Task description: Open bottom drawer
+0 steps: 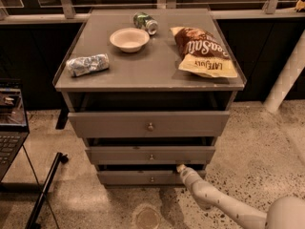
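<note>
Gripper is placed at top edge of bottom drawer, lowest of three, right of knob; its state cannot be told. Engaging step is judged underway; straight outward pull is called for next.

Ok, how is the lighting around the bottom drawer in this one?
Camera view: dim, warm light overall; the thin grey-brown bottom drawer front lies in shade under the two drawers above; the off-white gripper, at that drawer's top right edge, stands out pale against it.
</note>
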You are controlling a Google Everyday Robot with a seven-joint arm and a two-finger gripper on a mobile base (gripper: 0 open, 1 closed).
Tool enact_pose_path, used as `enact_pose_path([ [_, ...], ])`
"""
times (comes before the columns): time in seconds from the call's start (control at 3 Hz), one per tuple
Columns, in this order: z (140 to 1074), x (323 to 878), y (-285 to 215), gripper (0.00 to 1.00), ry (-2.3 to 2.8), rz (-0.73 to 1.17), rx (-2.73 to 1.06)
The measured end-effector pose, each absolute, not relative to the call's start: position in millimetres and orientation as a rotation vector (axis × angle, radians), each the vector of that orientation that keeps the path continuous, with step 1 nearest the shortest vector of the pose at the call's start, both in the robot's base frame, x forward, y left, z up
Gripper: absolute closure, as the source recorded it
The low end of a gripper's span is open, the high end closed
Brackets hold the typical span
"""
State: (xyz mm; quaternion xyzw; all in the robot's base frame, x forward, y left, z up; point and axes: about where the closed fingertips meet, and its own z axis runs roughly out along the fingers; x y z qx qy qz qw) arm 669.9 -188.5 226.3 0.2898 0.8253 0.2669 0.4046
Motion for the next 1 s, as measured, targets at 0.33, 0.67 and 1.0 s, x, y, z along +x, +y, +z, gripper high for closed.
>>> enact_pose_path([
  [0.33,214,672,-192,1.00,2.114,0.639,0.758],
  [0.67,197,675,-201,1.00,2.167,0.572,0.803],
  [1.0,195,675,-201,1.00,2.184,0.553,0.811],
])
